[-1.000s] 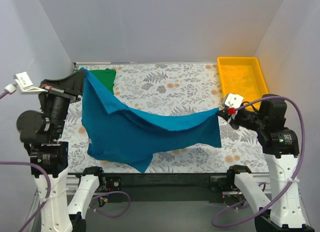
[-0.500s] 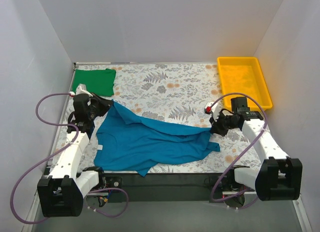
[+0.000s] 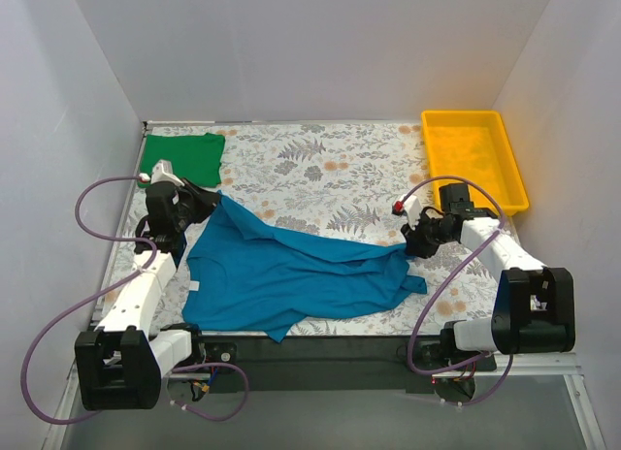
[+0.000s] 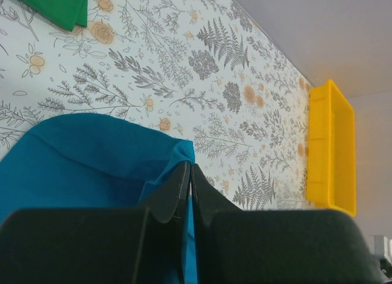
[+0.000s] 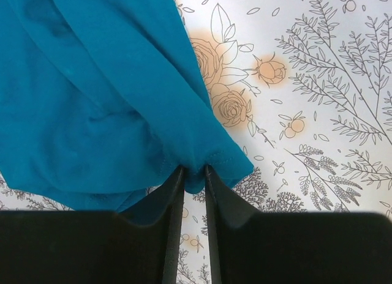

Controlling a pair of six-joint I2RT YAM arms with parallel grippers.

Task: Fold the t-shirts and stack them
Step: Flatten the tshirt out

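The teal-blue t-shirt [image 3: 291, 275] lies crumpled across the front middle of the floral table. My left gripper [image 3: 212, 202] is shut on its upper left corner; in the left wrist view the jaws [image 4: 188, 169] pinch the blue cloth [image 4: 92, 155]. My right gripper [image 3: 409, 244] is slightly open at the shirt's right edge; in the right wrist view the fingers [image 5: 193, 171] straddle a bunched hem of the blue fabric [image 5: 92, 94]. The bright green t-shirt [image 3: 182, 157] lies folded at the back left corner and also shows in the left wrist view [image 4: 55, 5].
A yellow plastic tray [image 3: 473, 159] stands at the back right, also seen in the left wrist view [image 4: 331, 149]. White walls enclose the table on three sides. The table's front edge [image 3: 320, 336] runs just below the blue shirt.
Both arms have dropped from raised poses toward the table, laying the stretched blue shirt down. Over the last half second the grippers moved only slightly, the right one a little back.
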